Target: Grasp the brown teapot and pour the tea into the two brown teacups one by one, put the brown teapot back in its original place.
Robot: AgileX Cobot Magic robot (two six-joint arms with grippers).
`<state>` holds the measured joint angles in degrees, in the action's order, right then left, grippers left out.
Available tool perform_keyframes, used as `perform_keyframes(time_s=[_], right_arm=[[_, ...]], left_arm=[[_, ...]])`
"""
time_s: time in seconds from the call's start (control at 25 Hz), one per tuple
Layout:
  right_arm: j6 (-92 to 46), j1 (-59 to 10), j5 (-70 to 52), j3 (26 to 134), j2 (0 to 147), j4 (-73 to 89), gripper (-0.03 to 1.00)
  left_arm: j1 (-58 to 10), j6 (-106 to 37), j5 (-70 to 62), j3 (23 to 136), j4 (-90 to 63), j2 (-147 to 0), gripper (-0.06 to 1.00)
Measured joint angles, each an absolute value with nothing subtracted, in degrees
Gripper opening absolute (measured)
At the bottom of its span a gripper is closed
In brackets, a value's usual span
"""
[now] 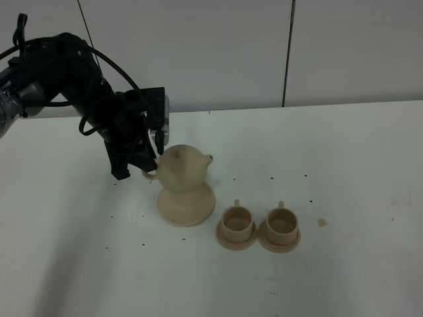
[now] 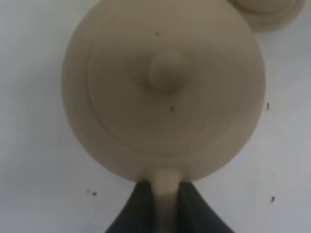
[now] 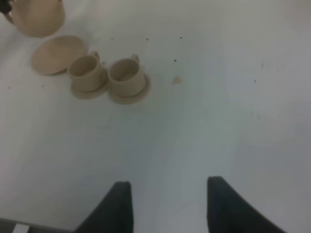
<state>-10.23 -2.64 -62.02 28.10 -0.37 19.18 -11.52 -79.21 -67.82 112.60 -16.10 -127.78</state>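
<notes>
While the right gripper (image 3: 167,206) hangs toward the near side, jaws partly open with nothing between them, over the table (image 1: 344,165) and well apart from the crockery, the step in hand belongs to the left arm. Nearest of the task's things stand the left teacup (image 1: 236,222) and the right teacup (image 1: 281,223), side by side and upright, a small brown spot (image 1: 322,222) on the table just right of them. Just beyond and left of the cups lies the wide saucer (image 1: 188,211), bare, and the brown teapot (image 1: 184,168) appears to hang above its far part, lifted clear, knob up, spout (image 1: 209,158) pointing right. Farther left, the left gripper (image 1: 153,165) pinches its jaws narrow on the pot's loop handle (image 2: 165,191), a thin tan strip between two dark fingers (image 2: 138,208) in the left wrist view.

The job now, I judge, is the carry to the first pour. With a slim handle gripped and the pot's weight hanging out in front, the pot could twist in the jaws. A slow, level move toward the near right suits best, bringing the spout over the left teacup's mouth before any tilt. The tilt should be gentle and stop short of where the lid (image 2: 165,92) might slide off. The pot's belly should pass high enough to clear the cup rims.
</notes>
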Motion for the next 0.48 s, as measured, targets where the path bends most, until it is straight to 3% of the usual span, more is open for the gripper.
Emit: perform_keyframes(time_s=[0.48], right_arm=[[-10.23, -2.64, -62.02, 28.10, -0.37, 19.18, 0.35]], left_arm=[[-15.59, -75.83, -67.81, 114.15, -14.20, -127.33, 0.17]])
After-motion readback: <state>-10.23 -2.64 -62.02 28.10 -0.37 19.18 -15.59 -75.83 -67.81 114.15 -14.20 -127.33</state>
